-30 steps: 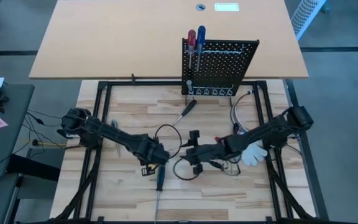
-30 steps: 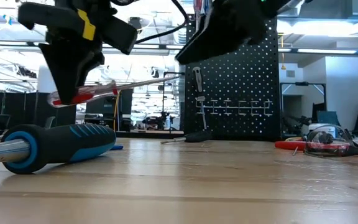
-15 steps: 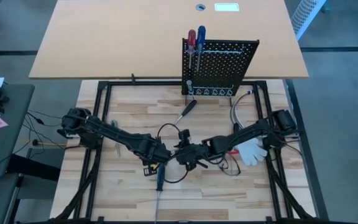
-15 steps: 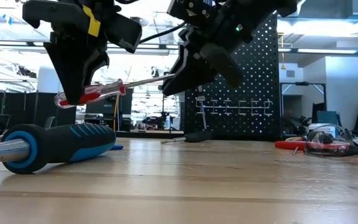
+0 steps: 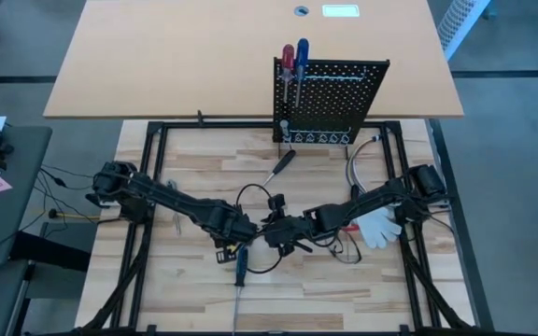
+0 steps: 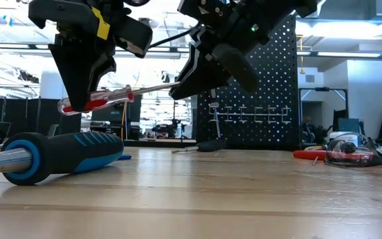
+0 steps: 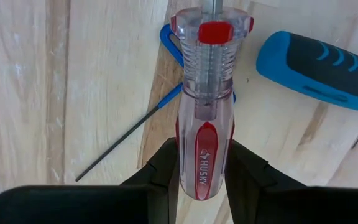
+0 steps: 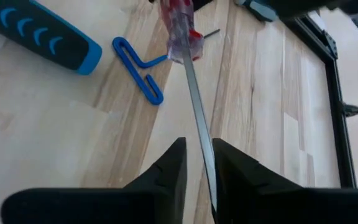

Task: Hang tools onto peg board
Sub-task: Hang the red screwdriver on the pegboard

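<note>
Right at the front edge of the wooden tabletop [image 6: 244, 199] lies the big blue-and-black screwdriver [image 6: 58, 156], flat on its side, nobody touching it. Just above it, the left gripper [image 7: 202, 163] has its fingers [image 7: 166, 168] clamped on the red-and-clear screwdriver [image 7: 207, 99], squeezing the handle from both sides and holding it clear of the wood, nearly level, shaft pointing across toward the other arm. And there is the right gripper [image 8: 197, 163], fingers [image 8: 173, 165] drawn in close on either side of the thin steel shaft, so both arms meet on this one tool mid-table. Under the pair, a small blue T-handle hex key [image 8: 138, 71] rests flat on the boards beside the big handle. Off to the right side, a white glove [image 5: 378, 227] lies by the right arm, with red-handled pliers [image 6: 323, 155] and a tangle of cable near it. Farther back, a black-handled screwdriver [image 5: 281, 166] lies on the wood just ahead of the peg board [image 5: 336, 98], which stands upright at the far edge, with a red screwdriver [image 5: 288, 58] and a blue screwdriver [image 5: 303, 52] already hanging at its left side.
</note>
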`<state>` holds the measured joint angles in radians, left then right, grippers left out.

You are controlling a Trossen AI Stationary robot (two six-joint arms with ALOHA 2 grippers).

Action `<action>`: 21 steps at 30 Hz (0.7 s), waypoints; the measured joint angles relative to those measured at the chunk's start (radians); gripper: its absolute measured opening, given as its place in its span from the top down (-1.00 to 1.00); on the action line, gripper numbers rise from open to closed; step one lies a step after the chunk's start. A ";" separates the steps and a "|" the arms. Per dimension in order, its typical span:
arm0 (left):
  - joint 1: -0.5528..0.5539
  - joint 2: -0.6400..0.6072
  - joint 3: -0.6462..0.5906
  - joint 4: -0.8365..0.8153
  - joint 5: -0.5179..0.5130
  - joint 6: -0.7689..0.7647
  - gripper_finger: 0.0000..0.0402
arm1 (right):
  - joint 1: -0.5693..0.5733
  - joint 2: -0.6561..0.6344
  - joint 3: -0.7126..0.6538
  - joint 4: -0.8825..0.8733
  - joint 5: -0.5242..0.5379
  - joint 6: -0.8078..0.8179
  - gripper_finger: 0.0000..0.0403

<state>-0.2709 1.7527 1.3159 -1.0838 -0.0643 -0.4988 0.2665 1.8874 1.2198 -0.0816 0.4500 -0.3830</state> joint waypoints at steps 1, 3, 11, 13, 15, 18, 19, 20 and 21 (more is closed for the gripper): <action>0.003 0.000 0.000 0.000 0.000 0.000 0.61 | 0.000 0.000 0.000 0.008 0.000 -0.006 0.54; 0.008 0.000 0.000 0.000 0.001 0.001 0.61 | 0.000 0.000 0.000 0.018 0.000 -0.011 0.50; 0.010 -0.001 0.001 -0.001 0.000 0.018 0.61 | 0.000 0.000 -0.001 0.002 -0.005 -0.019 0.90; 0.009 -0.002 0.001 0.000 0.000 0.019 0.61 | 0.000 0.000 -0.001 0.002 -0.006 -0.017 0.93; 0.009 -0.002 0.001 0.006 -0.016 0.020 0.61 | 0.000 0.000 -0.001 0.002 -0.006 0.016 0.93; 0.009 -0.002 0.001 0.013 -0.045 0.017 0.49 | 0.000 0.000 -0.005 -0.006 -0.007 0.073 0.94; 0.010 -0.002 0.001 0.013 -0.051 0.012 0.39 | -0.005 -0.001 -0.014 0.006 -0.007 0.092 0.94; 0.011 -0.002 0.001 0.013 -0.061 0.010 0.27 | -0.008 -0.001 -0.021 0.013 -0.006 0.122 0.94; 0.011 -0.002 0.001 0.010 -0.068 0.009 0.14 | -0.015 -0.001 -0.035 0.023 -0.006 0.150 0.95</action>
<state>-0.2599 1.7505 1.3168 -1.0737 -0.1319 -0.4894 0.2519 1.8859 1.1849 -0.0587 0.4438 -0.2330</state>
